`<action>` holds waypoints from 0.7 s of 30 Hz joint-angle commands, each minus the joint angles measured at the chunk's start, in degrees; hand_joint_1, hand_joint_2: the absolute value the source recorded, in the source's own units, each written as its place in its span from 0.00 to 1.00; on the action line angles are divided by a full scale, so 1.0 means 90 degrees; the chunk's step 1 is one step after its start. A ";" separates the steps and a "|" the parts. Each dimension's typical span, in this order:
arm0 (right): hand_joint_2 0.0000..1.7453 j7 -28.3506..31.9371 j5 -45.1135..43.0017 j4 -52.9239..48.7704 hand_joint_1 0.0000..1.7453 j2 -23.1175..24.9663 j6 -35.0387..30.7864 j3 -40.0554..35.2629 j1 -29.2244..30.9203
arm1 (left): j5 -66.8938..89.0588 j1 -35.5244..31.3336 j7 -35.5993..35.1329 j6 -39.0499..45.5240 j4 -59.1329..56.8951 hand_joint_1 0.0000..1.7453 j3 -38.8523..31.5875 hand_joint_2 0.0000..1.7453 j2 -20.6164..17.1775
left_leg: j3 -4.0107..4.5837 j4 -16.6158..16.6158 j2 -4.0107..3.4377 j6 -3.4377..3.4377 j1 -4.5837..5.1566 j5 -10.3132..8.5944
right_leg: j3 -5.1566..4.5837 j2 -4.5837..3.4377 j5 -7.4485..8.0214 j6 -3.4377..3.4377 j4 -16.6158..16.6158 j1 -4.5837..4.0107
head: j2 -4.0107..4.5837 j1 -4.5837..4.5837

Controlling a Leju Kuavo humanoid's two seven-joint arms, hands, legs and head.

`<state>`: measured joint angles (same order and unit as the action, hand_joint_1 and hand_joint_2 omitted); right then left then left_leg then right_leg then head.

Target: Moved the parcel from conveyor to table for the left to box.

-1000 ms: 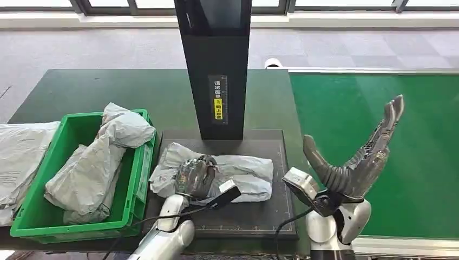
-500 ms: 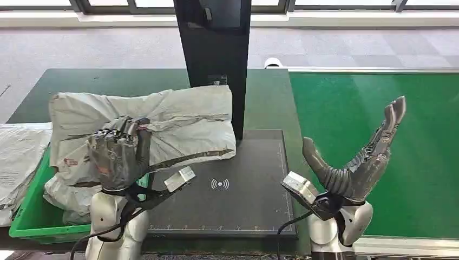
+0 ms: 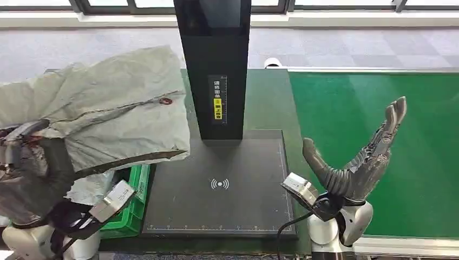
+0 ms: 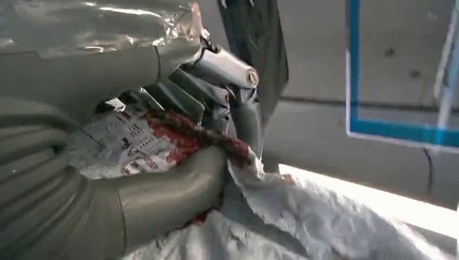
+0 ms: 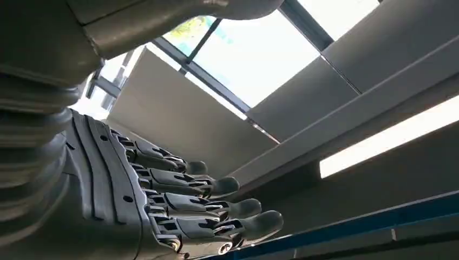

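A crumpled grey plastic parcel (image 3: 108, 108) hangs in the air at the left, above the green bin (image 3: 130, 208). My left hand (image 3: 32, 173) grips it from below; in the left wrist view the thumb and fingers (image 4: 162, 189) close on the bag's printed label (image 4: 135, 143). My right hand (image 3: 360, 157) stands raised beside the green conveyor (image 3: 379, 135), palm up, fingers (image 5: 205, 211) spread, holding nothing.
A black scan pad (image 3: 222, 189) with a tall black post (image 3: 216, 65) sits at the table's middle. The bin's corner shows under the lifted parcel, with another grey bag (image 3: 92, 189) in it. The dark green table (image 3: 265, 103) runs behind.
My left hand has lifted the parcel off the scan pad and carried it up and to the left, over the bin. The right hand has stayed where it was.
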<state>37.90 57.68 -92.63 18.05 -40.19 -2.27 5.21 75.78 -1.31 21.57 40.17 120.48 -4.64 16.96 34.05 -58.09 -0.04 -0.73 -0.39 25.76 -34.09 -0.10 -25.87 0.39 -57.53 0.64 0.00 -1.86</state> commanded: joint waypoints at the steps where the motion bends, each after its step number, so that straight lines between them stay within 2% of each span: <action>1: 1.00 -0.0101 0.0048 -0.0115 0.00 0.0216 0.0022 0.0136 -0.0456 | -0.0218 -0.0423 -0.0764 -0.0019 -0.1083 1.00 -0.2003 1.00 0.0338 | -0.0027 0.0024 0.0014 -0.0001 0.0002 -0.0006 | 0.0028 0.0016 -0.0002 -0.0005 0.0019 0.0001 | 0.0000 0.0002; 3: 1.00 -0.0071 0.0020 -0.0116 0.00 0.0216 0.0022 0.0152 -0.0494 | -0.0600 -0.0574 -0.0498 -0.0019 -0.1558 1.00 -0.2537 1.00 0.0338 | -0.0029 0.0026 0.0015 -0.0001 0.0002 -0.0007 | 0.0029 0.0016 -0.0001 -0.0005 0.0020 0.0000 | 0.0000 0.0000; 6: 1.00 0.0032 -0.0039 -0.0037 0.00 0.0216 0.0022 0.0209 -0.0465 | -0.0439 -0.0661 -0.0985 -0.0019 -0.2251 1.00 -0.2872 1.00 0.0338 | -0.0024 0.0019 0.0012 -0.0001 0.0002 -0.0005 | 0.0021 0.0011 -0.0001 -0.0004 0.0013 0.0001 | -0.0002 0.0002; 17: 1.00 -0.0062 0.0018 0.0087 0.00 0.0216 0.0022 0.0112 -0.0412 | -0.0297 -0.0821 -0.1298 -0.0019 -0.3207 1.00 -0.3240 1.00 0.0338 | -0.0017 0.0012 0.0003 0.0000 0.0002 -0.0003 | 0.0015 0.0006 -0.0002 -0.0003 0.0009 0.0002 | 0.0000 0.0002; 21: 1.00 -0.0049 0.0020 0.0112 0.00 0.0216 0.0022 0.0117 -0.0397 | -0.0312 -0.0887 -0.1191 -0.0019 -0.3390 1.00 -0.3363 1.00 0.0338 | -0.0022 0.0019 0.0011 -0.0001 -0.0001 -0.0005 | 0.0023 0.0014 -0.0002 -0.0005 0.0018 -0.0002 | 0.0000 0.0000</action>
<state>37.55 57.94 -93.61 18.05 -40.19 -2.25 3.97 72.78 -4.88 10.34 40.06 99.25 -28.63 17.46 34.06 -58.09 -0.13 -0.74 -0.39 25.76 -34.13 -0.16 -25.86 0.38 -57.53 0.64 0.00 -1.86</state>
